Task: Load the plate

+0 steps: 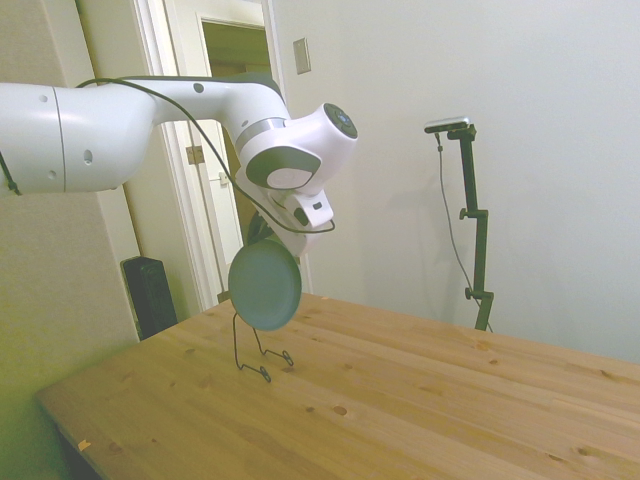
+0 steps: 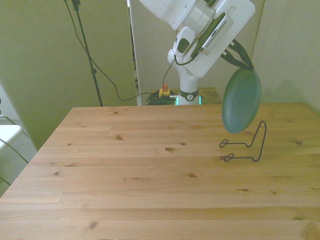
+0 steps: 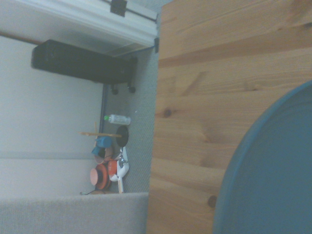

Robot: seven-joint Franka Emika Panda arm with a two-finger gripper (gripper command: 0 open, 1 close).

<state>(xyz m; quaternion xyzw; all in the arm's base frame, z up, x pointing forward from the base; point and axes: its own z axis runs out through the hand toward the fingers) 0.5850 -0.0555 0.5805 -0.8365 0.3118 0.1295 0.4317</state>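
Plate (image 2: 242, 100) hangs on edge, nearly upright, directly below the hand (image 2: 239, 56), which clamps its upper rim. It is held in the air above the wooden surface (image 2: 150, 165), just over a black wire stand (image 2: 248, 145) that sits on the boards near the front view's right. From the wrist, the teal rim (image 3: 273, 170) shows close against the planks.
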